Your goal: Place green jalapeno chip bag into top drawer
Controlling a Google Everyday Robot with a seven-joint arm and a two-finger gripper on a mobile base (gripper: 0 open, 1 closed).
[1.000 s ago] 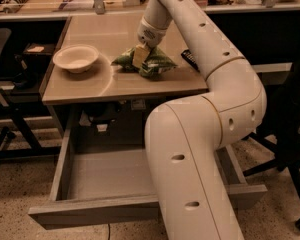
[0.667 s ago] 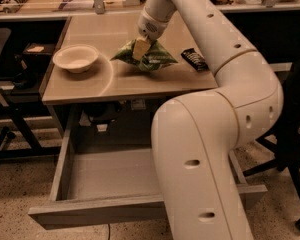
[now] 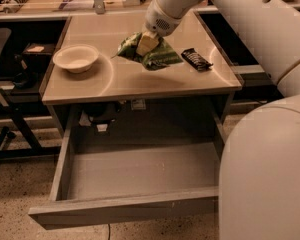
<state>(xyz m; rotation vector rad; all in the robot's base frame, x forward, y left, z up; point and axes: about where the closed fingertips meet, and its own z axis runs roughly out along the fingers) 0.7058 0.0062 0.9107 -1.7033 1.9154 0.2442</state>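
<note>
The green jalapeno chip bag (image 3: 159, 55) hangs crumpled in the air above the middle of the desk top (image 3: 130, 76). My gripper (image 3: 146, 44) is shut on its upper part, with the pale fingers pinching the bag from above. The top drawer (image 3: 135, 174) stands pulled open below the desk's front edge, wide, shallow and grey, with nothing showing inside. My white arm fills the right side of the view and hides the drawer's right end.
A white bowl (image 3: 75, 58) sits on the desk's left part. A small black bar wrapper (image 3: 196, 59) lies on the right part. A black chair base (image 3: 5, 134) stands at the left. Cluttered tables run along the back.
The gripper has lifted the chip bag off the desk top, and the bag now hangs above it. The view has not shifted.
</note>
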